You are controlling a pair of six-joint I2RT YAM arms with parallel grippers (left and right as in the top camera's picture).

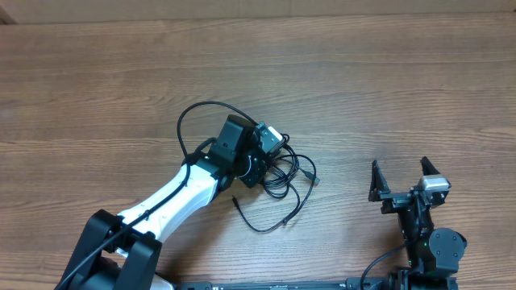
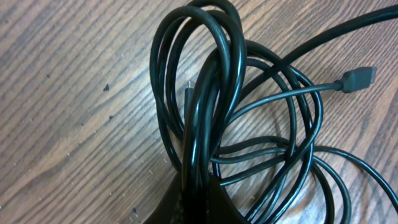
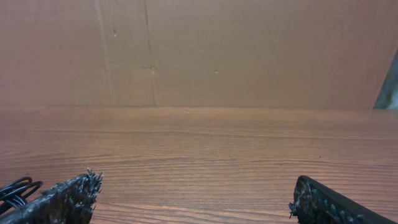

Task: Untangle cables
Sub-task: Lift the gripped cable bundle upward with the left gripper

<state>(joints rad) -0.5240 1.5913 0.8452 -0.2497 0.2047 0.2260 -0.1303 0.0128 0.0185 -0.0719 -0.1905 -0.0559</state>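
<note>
Cables (image 2: 199, 112), plug end (image 2: 357, 79) sharp only from left wrist

Glossy, smooth black plastic-sheathed cables (image 2: 200, 137) on matt, finely grained wood table (image 2: 74, 124)

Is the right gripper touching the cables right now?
Apart. The overhead view shows the right gripper open, with bare table plainly between it and the cables.

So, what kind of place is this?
Probably a robotics test bench, not a home: a left arm and a right arm mounted at a wooden table, a plain brown wall behind, and a tangle of cables to work on.
</note>
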